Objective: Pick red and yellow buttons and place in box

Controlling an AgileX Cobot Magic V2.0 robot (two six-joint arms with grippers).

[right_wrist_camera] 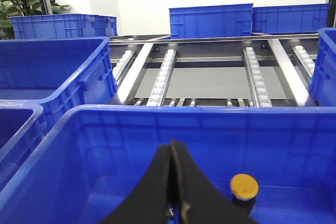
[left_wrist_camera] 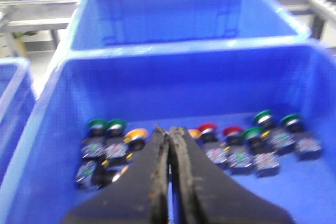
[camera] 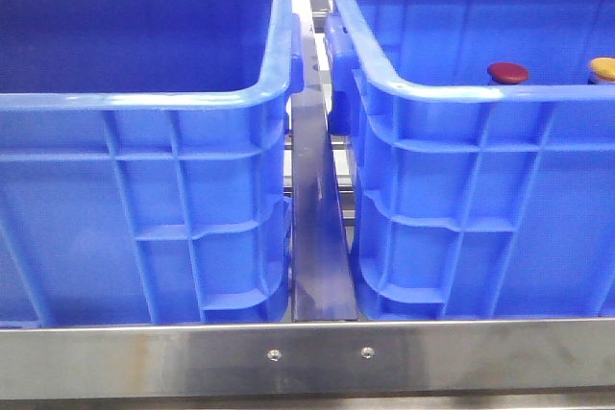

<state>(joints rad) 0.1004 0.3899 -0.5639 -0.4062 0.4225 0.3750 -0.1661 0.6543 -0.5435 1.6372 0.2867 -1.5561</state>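
In the front view a dark red button [camera: 507, 72] and a yellow button [camera: 603, 68] show just over the near rim of the right blue crate [camera: 480, 189]; neither gripper is in that view. In the left wrist view my left gripper [left_wrist_camera: 169, 130] is shut and empty above a blue crate [left_wrist_camera: 184, 87] that holds several buttons, among them red ones [left_wrist_camera: 208, 128] and a yellow one [left_wrist_camera: 136, 135]. In the right wrist view my right gripper [right_wrist_camera: 173, 144] is shut and empty over a blue crate [right_wrist_camera: 210, 140], beside an upright yellow button [right_wrist_camera: 244, 186].
Green buttons [left_wrist_camera: 116, 125] lie among the red and yellow ones. A second blue crate [camera: 144, 141] stands on the left, with a metal divider [camera: 317, 237] between the crates and a steel rail [camera: 307, 357] in front. A roller conveyor [right_wrist_camera: 163, 77] and more blue crates [right_wrist_camera: 210, 22] are beyond.
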